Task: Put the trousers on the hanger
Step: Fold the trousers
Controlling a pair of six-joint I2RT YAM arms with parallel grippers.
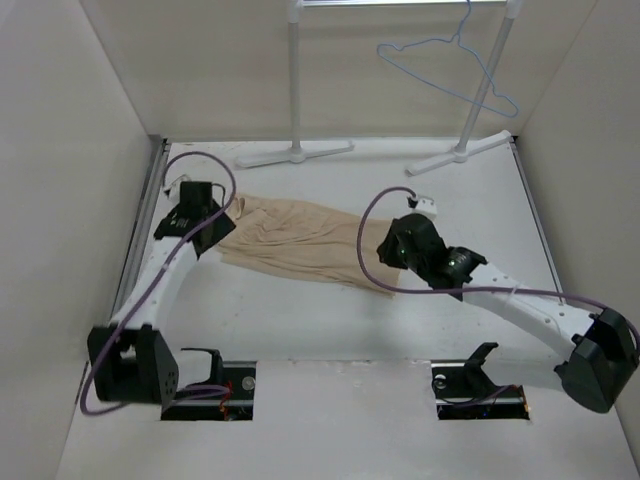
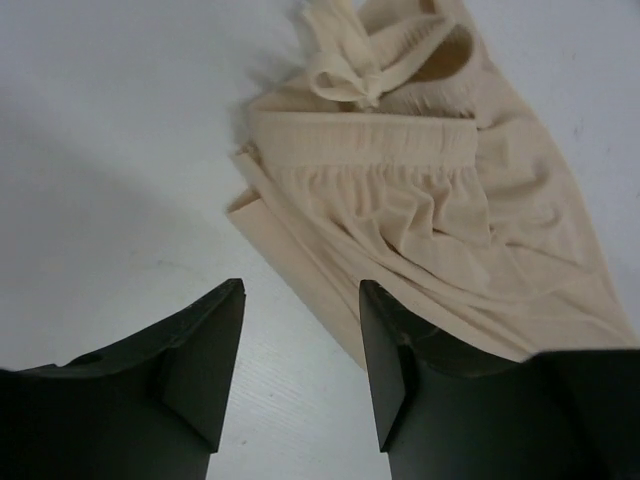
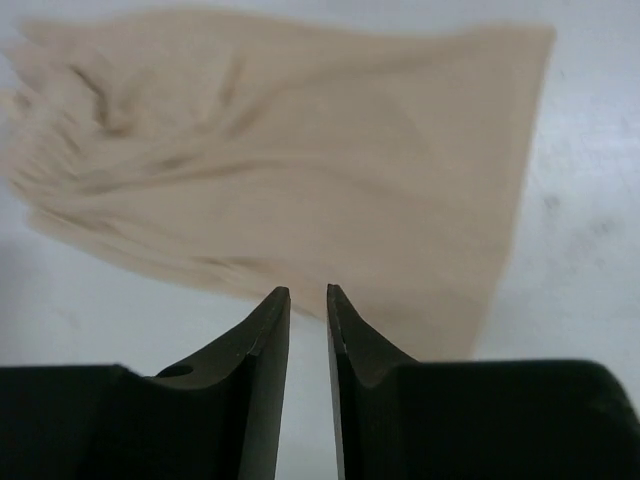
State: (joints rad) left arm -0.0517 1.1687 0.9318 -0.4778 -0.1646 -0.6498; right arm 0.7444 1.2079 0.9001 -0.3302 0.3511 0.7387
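Observation:
The beige trousers [image 1: 300,240] lie flat and wrinkled on the white table between the two arms. My left gripper [image 1: 216,236] hovers at their waistband end. In the left wrist view it [image 2: 302,288] is open, with bare table between its fingers and the trousers' [image 2: 430,190] folded edge beside the right finger. My right gripper [image 1: 392,256] is over the leg end. In the right wrist view it [image 3: 308,292] shows a narrow gap holding nothing, its tips at the near edge of the trousers [image 3: 300,160]. The light-blue hanger [image 1: 450,65] hangs on the rack at the back right.
A white garment rack [image 1: 297,80] stands at the back with flat feet [image 1: 295,153] on the table. White walls close in the left, right and back sides. Purple cables loop over both arms.

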